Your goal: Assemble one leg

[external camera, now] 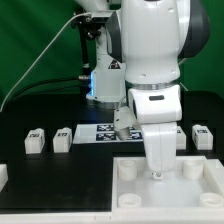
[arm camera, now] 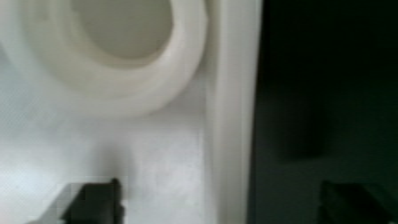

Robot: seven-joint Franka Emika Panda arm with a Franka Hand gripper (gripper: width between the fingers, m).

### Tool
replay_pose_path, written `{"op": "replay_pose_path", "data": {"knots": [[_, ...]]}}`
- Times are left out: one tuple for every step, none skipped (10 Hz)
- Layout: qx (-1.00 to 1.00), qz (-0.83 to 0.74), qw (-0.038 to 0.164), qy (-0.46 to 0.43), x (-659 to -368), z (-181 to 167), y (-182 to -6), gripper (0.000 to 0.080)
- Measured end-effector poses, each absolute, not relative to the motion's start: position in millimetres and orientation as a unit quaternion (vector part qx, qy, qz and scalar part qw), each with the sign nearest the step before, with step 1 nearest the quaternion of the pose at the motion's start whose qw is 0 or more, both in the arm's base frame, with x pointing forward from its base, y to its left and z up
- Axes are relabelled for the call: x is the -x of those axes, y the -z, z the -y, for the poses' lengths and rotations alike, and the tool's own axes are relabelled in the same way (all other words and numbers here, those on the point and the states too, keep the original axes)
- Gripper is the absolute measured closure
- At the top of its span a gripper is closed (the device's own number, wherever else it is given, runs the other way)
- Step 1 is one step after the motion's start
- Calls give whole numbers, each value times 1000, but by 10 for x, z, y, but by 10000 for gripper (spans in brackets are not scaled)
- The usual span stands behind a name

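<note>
Four legs stand on the black table as small white blocks with tags: two at the exterior view's left (external camera: 35, 140) (external camera: 62, 138) and two at its right (external camera: 200, 135). My gripper (external camera: 157, 172) hangs low over the far rim of the large white tray-like part (external camera: 100, 205). In the wrist view the gripper (arm camera: 222, 200) is open. Its dark fingertips (arm camera: 93, 202) stand wide apart on either side of the part's raised edge (arm camera: 231, 110), holding nothing. A round corner socket (arm camera: 125, 40) lies just beyond them.
The marker board (external camera: 103, 130) lies flat behind the tray-like part, partly hidden by the arm. Another white piece (external camera: 3, 173) sits at the exterior view's far left edge. More round sockets (external camera: 127, 170) (external camera: 190, 168) show on the part's far corners. A green backdrop closes the rear.
</note>
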State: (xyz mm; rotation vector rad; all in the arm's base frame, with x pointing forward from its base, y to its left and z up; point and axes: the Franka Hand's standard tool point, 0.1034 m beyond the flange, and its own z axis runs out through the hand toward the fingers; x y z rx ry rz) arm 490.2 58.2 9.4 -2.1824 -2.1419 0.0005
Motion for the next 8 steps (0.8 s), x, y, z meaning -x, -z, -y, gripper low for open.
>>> {"op": "replay_pose_path", "data": {"knots": [[713, 700, 42, 0, -4902, -579, -94, 211], [713, 699, 42, 0, -4903, -577, -94, 163], [714, 699, 42, 0, -4903, -574, -94, 153], [714, 699, 42, 0, -4903, -572, -94, 153], [714, 699, 42, 0, -4903, -570, -94, 153], [714, 699, 42, 0, -4903, -568, -94, 151], [714, 699, 42, 0, -4903, -566, -94, 151], [722, 690, 41, 0, -4906, -571, -109, 151]]}}
